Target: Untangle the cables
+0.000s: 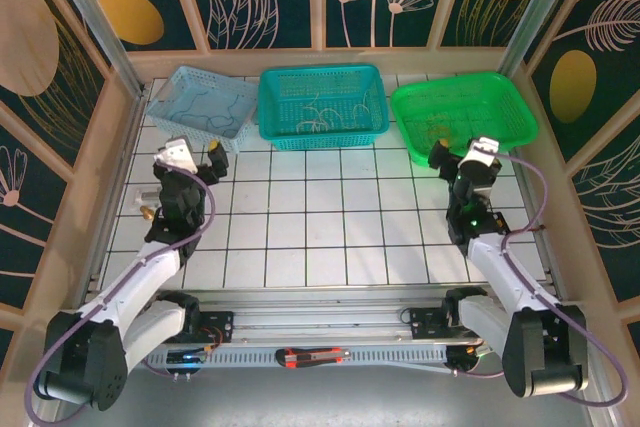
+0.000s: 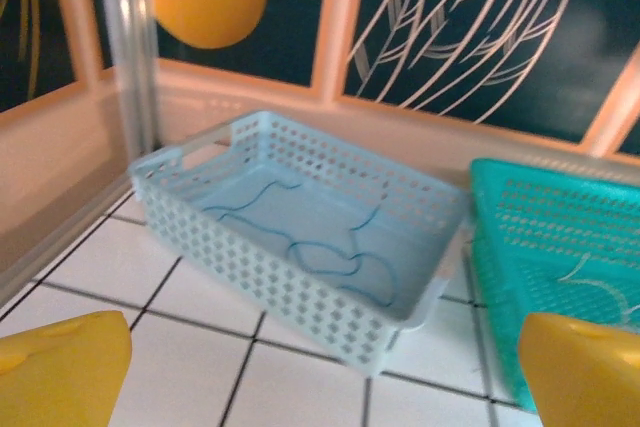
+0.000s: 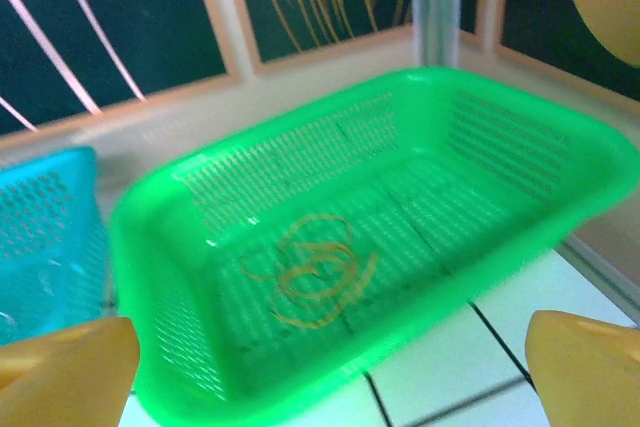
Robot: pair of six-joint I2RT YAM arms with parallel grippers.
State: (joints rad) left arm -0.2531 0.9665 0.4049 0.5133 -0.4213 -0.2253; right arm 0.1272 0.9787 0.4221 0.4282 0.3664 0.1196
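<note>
Yellow fingertips [image 2: 60, 372] of the left gripper [image 2: 320, 377] sit at the two bottom corners of the left wrist view, jaws wide apart, only white tile between them. Just ahead, not touching, is the pale blue basket [image 2: 260, 277], with perforated walls, set at an angle on the tiled table [image 1: 320, 227]. Blue cables [image 2: 330, 247] lie on its floor: thin dark-blue wavy strands, spread flat with a couple of open loops, well clear of the gripper. Right gripper [image 3: 325, 377] has the same pose, yellow tips at both lower corners of its wrist view, jaws wide apart, holding nothing. Green basket [image 3: 170, 297] is directly ahead of it, near rim just beyond the tips; cannot tell if they touch. Yellow cables [image 3: 315, 272] rest in the front left part of the green basket, thin, coiled into a few overlapping rings, one small bunch, apart from the gripper. Top view shows three baskets in a row along the far side of the table: pale blue left, teal basket [image 1: 320, 137] centre, green right, each just beside the next. Whitish cables [image 1: 318, 112] in the teal basket are thin pale squiggles scattered over the floor, too small to tell whether any cross. Red-and-black item [image 1: 310, 355] lies on the front rail between the arm bases; any marking on it is too small to read.
</note>
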